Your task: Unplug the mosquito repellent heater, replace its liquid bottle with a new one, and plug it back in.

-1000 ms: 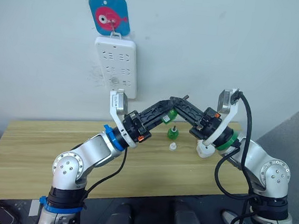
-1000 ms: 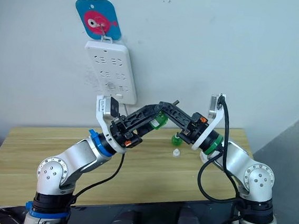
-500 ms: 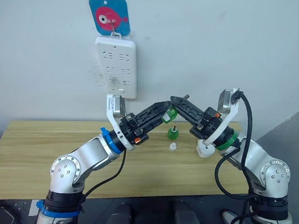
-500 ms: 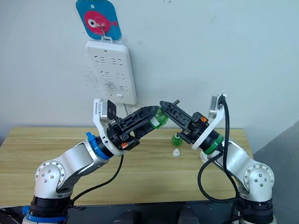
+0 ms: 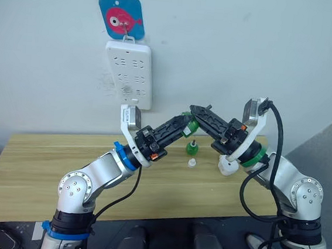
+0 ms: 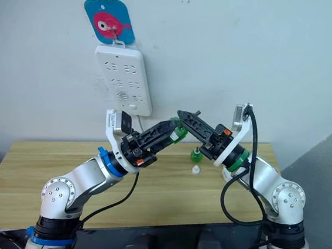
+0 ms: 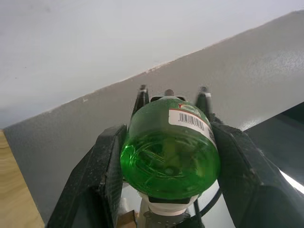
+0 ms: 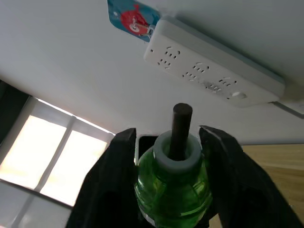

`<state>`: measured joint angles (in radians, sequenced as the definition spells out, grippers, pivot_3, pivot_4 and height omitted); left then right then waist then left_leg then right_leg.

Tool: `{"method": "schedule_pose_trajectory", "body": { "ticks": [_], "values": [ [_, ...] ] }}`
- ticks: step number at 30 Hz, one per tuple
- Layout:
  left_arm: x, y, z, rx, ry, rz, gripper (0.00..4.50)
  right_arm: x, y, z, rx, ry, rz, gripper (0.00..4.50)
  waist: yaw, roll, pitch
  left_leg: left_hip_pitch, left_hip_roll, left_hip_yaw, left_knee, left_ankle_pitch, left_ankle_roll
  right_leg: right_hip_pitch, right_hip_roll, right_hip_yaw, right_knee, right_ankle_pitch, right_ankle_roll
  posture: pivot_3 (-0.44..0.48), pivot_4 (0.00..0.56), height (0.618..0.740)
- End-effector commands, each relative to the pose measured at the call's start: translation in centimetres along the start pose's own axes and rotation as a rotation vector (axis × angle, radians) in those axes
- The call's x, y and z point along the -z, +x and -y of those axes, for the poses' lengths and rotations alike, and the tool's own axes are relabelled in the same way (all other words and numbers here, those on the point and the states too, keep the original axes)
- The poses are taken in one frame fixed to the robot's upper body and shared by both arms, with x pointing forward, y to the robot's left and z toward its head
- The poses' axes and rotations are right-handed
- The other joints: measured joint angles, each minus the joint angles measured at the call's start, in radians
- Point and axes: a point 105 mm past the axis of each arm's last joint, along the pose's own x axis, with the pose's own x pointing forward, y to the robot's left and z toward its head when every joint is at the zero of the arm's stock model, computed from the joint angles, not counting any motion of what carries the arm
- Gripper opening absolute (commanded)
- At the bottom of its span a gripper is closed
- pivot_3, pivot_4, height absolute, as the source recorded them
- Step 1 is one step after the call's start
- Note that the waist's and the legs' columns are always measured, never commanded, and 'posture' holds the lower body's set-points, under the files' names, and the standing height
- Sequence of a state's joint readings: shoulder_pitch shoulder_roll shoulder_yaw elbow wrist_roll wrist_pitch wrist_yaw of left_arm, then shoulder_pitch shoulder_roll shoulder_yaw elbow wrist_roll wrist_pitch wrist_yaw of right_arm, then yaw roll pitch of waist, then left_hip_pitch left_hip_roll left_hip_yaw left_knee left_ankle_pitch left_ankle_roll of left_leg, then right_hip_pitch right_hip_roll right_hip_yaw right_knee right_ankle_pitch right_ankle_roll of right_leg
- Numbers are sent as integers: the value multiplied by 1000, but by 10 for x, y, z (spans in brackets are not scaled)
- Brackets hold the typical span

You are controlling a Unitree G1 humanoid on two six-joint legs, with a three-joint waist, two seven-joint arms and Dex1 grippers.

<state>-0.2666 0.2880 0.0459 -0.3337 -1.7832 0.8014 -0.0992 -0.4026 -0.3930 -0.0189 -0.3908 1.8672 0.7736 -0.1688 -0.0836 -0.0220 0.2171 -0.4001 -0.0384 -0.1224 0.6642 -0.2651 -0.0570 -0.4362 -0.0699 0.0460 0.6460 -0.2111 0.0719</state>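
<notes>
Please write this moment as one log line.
left claw: shut on raised green bottle | right claw: shut on it | heater: on table

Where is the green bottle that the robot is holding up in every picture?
Left eye view: green bottle mid-air between both grippers' fingertips.
Right eye view: same spot, above the table.
Left wrist view: its base between the fingers.
Right wrist view: its wick end.
Shared landmark: the white power strip.

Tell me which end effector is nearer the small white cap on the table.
Right. The right end effector is above the white cap and slightly to its right, while the left end effector reaches in from farther left. Both meet at the green bottle.
</notes>
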Motion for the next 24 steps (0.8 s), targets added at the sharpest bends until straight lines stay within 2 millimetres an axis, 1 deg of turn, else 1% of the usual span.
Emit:
{"method": "schedule_pose_trajectory", "body": {
  "ticks": [1,3,5,6,7,8,9,11,14,15,16,17,18,19,21,22,24],
  "values": [
    [-5,1,7,28,89,-19,2344,-22,-14,2,47,-107,39,3154,0,0,0,0,0,0,0,0,0,0,0,0,0,0,0,-121,187,740],
    [-8,-1,7,17,173,-49,2344,-37,-29,18,158,-198,40,3845,2,0,0,0,0,0,0,0,0,1,0,0,0,0,0,-117,192,740],
    [-7,-3,5,-4,328,-125,2344,-52,-47,37,291,-283,35,4500,3,0,0,0,-1,0,0,0,0,1,0,0,-1,0,0,-115,200,740],
    [-10,-3,0,-37,399,-132,2344,-55,-55,44,349,-350,3,4500,2,0,0,0,0,0,0,0,1,1,1,0,-1,0,0,-115,200,740],
    [-9,-5,-5,-55,526,-171,2344,-58,-63,51,402,-397,-23,4500,2,0,0,1,0,1,-1,0,1,1,1,0,-1,0,0,-115,200,740],
    [-10,-6,-8,-70,614,-191,2344,-59,-70,55,445,-454,-66,4500,2,0,1,1,0,1,-1,0,1,1,1,0,-1,-1,0,-116,214,740],
    [-10,-7,-10,-70,707,-220,2344,-57,-77,61,497,-535,-133,4500,2,1,1,1,0,1,-1,-1,1,1,1,0,-1,-1,0,-116,214,740],
    [-5,-11,-13,-39,843,-294,2344,-50,-89,70,569,-641,-248,4500,2,3,2,1,0,2,-2,-1,2,1,1,2,-2,-1,0,-117,221,740],
    [9,-26,-24,37,1084,-443,2344,-37,-102,87,677,-776,-425,4500,0,3,2,1,1,3,-2,-1,2,1,1,2,-2,-1,0,-119,233,740],
    [11,-31,-28,44,1112,-467,2344,-32,-104,92,700,-826,-475,4500,-1,3,2,1,1,3,-2,-1,3,1,1,2,-2,-1,0,-123,246,740],
    [14,-37,-30,80,1179,-497,2344,-27,-104,95,711,-870,-522,4500,-1,3,3,2,2,4,-2,-2,3,1,1,2,-2,-2,-1,-125,252,740],
    [19,-43,-32,126,1230,-545,2344,-23,-103,98,723,-914,-564,4500,0,3,4,2,2,4,-2,-2,3,1,1,2,-2,-2,-1,-128,254,740],
    [20,-48,-33,146,1265,-555,2344,-18,-102,102,731,-936,-602,4500,0,3,4,2,2,4,-2,-2,3,1,1,2,-2,-2,-1,-133,257,740],
    [19,-51,-35,157,1292,-555,2344,-13,-104,107,762,-943,-652,4500,-1,3,6,2,2,4,-2,-2,3,1,1,2,-2,-2,-1,-138,260,740],
    [17,-59,-40,174,1349,-558,2344,-7,-99,118,793,-882,-664,4500,0,1,11,1,2,5,-2,-2,3,1,0,2,-2,-2,-1,-137,270,740],
    [18,-66,-43,202,1389,-585,2344,-7,-95,123,809,-875,-660,4500,0,-1,12,2,2,5,-2,-2,3,1,0,2,-2,-2,-1,-140,274,740],
    [20,-76,-50,204,1395,-610,2344,-10,-89,134,846,-898,-663,4500,0,0,16,1,2,5,-2,-2,3,1,0,2,-3,-2,-1,-140,274,740]
  ]
}}
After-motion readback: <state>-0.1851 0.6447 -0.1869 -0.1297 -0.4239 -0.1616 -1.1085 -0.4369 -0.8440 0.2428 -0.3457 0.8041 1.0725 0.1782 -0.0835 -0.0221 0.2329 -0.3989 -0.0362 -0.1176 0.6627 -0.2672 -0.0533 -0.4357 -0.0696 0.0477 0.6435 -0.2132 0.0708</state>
